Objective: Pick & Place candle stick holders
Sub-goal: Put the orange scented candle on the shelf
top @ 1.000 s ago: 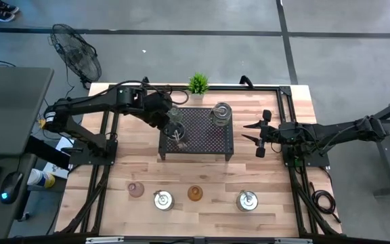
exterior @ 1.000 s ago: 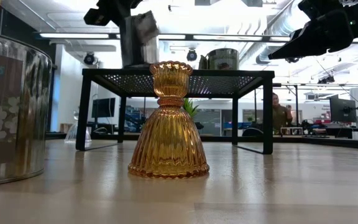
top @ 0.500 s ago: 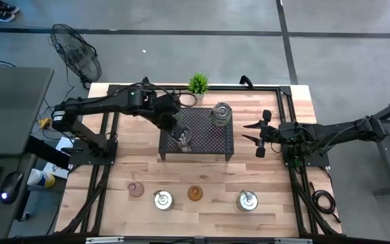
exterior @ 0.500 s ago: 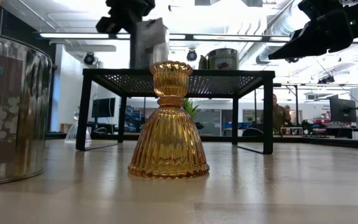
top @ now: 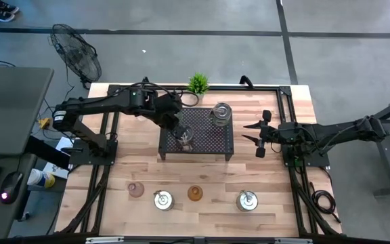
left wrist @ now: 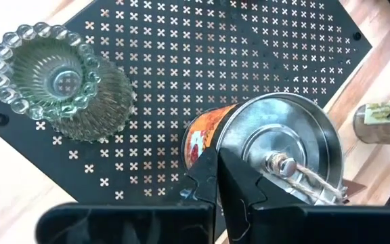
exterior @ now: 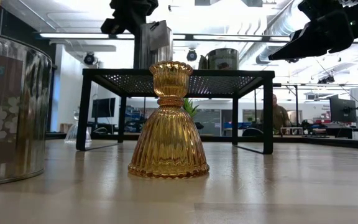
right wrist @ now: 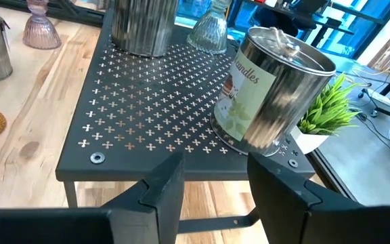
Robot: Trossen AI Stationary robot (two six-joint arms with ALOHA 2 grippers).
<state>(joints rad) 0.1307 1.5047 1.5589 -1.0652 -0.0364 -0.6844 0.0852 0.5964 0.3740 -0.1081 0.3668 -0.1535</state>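
Note:
My left gripper [top: 182, 136] is shut on a silver tin holder with an orange label [left wrist: 276, 149] over the near-left part of the black perforated rack [top: 208, 139]. The tin's base is at the rack top; whether it touches does not show. A clear beaded glass holder [left wrist: 59, 85] and a second silver tin [top: 221, 112] stand on the rack by their bases. Pink [top: 136, 190], silver [top: 162, 199], amber [top: 194, 194] and silver [top: 247, 200] holders stand in a row near the table's front edge. My right gripper [top: 256, 133] waits open to the right of the rack. My left gripper pinches the tin's top rim [left wrist: 217, 146] between its two fingers. One finger [left wrist: 202, 177] is outside on the labelled wall, the other [left wrist: 241, 184] inside over the recessed lid. The fingers come slanting down from above. The tin stays upright below them.
A small green potted plant [top: 198, 83] stands behind the rack at the table's far edge. Bare wood lies between the rack and the front row of holders. Black frame rails [top: 100, 169] run along the table's left and right sides.
My left gripper has carried the tin toward the table's right edge over the rack, sinking a little. The tin has stayed upright in the hold.

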